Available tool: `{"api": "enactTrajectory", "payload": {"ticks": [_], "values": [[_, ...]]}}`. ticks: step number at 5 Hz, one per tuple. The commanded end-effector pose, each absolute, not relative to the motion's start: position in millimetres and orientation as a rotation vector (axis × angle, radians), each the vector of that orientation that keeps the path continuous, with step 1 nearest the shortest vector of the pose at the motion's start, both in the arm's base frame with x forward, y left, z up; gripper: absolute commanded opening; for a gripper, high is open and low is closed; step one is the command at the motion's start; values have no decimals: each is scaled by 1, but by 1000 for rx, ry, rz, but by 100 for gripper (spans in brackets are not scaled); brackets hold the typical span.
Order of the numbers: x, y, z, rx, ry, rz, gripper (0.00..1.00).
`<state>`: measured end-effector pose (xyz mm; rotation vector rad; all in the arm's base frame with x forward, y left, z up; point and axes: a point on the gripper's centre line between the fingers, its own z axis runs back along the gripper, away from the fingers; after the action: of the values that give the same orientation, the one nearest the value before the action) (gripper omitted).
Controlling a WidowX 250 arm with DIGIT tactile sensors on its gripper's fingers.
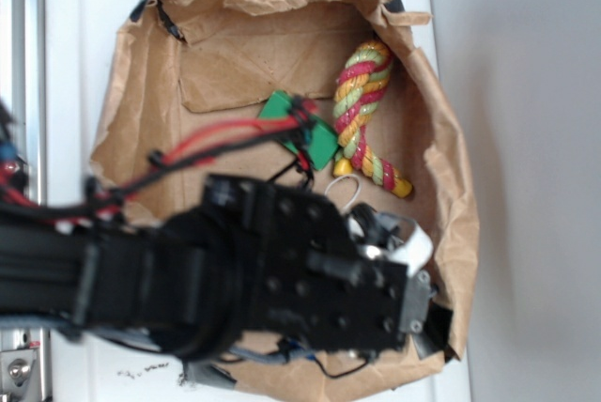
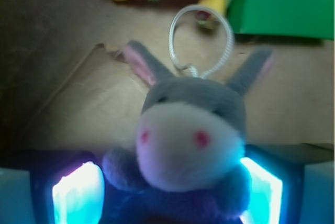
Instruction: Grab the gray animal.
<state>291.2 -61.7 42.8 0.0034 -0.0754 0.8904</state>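
Gray animal (image 2: 188, 135), face toward the wrist camera, lying on the paper bag's (image 1: 451, 195) floor between the gripper's (image 2: 167, 192) glowing fingers (image 2: 78, 192), grip not determinable; rope toy (image 1: 364, 111) and green block (image 1: 305, 131) lie just beyond its cord loop (image 2: 201, 41).

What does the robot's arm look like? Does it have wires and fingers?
The arm is chunky and black, built from boxy parts with small round screw holes. Red and black wires run along the top of it. At its tip is the gripper; in the wrist view its two flat fingers look pale and glow bluish-white.
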Motion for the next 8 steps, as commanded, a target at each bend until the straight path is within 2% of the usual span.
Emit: {"api": "enactTrajectory", "payload": {"ticks": [1, 2, 3, 4, 5, 6, 7, 8], "values": [[300, -61, 82, -80, -152, 840, 0], [290, -52, 105, -128, -162, 818, 0], [279, -37, 140, -202, -156, 816, 0], [269, -22, 166, -231, -144, 835, 0], [271, -21, 145, -169, -132, 892, 100], [271, -30, 121, -140, -149, 922, 100], [276, -45, 99, -93, -132, 973, 100], [282, -59, 81, -78, -113, 998, 100]]}}
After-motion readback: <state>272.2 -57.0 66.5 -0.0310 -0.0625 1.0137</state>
